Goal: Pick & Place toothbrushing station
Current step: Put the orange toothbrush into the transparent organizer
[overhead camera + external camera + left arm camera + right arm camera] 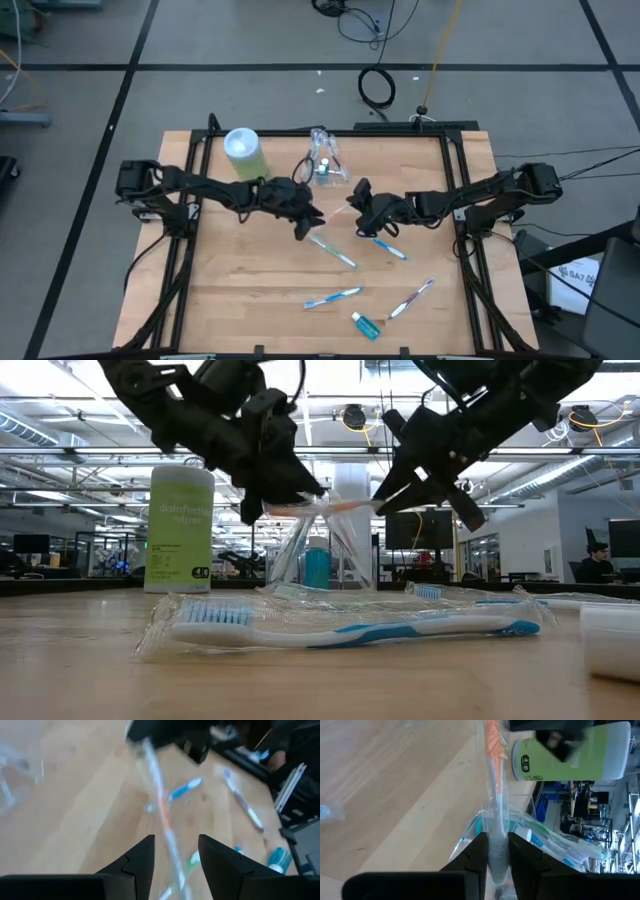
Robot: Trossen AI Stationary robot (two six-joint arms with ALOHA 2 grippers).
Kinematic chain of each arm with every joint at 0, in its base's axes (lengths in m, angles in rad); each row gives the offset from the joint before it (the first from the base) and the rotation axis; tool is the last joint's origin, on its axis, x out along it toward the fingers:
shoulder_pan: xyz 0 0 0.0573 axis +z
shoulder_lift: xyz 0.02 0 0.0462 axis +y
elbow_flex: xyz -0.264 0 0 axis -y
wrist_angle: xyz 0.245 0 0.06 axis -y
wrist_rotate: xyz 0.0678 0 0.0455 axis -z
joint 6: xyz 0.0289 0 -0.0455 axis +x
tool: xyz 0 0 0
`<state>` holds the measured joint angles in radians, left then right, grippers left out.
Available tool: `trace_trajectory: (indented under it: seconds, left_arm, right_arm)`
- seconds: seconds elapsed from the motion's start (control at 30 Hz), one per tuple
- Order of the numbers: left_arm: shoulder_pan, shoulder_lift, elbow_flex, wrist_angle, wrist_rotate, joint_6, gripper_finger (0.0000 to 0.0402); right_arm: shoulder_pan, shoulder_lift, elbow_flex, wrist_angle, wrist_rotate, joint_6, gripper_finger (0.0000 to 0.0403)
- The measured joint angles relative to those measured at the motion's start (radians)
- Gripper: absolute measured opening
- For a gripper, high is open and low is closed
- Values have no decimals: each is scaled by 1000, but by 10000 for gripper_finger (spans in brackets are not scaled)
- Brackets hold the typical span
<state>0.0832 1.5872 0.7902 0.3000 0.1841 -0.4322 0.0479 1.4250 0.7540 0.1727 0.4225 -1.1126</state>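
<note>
Nearest the front table edge lie a small blue white-capped tube (365,325), a pinkish-white wrapped toothbrush (412,298) and a blue-and-white toothbrush sealed in a crinkled clear wrapper (350,628), all flat on the pale wooden table (230,290). Each looks light, stiff along its handle but slick in its film, so a pinch at mid-handle seems safer than one on loose wrapper.

Mid-table, the right gripper (497,851) has its fingers closed on one end of a wrapped orange-and-white toothbrush (494,750), held off the table. The left gripper (176,855) faces it from the other side, fingers parted with the toothbrush's far end running between them; whether they touch it I cannot tell. The hold looks like a handover, and the film could slip.

Farther back stands the small clear plastic cup (325,165), already holding several brushes, light enough to tip easily. Beside it stands a green canister with a pale blue lid (243,152).
</note>
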Motion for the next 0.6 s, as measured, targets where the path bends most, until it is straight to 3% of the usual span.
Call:
trace_trajectory:
  seconds: [0.37,0.6]
  left_arm:
    - [-14,41,0,-7,10,15,153]
    - [-14,42,0,-3,9,16,68]
  right_arm:
    - [0,0,0,49,0,-25,52]
    - [0,0,0,48,-2,-39,56]
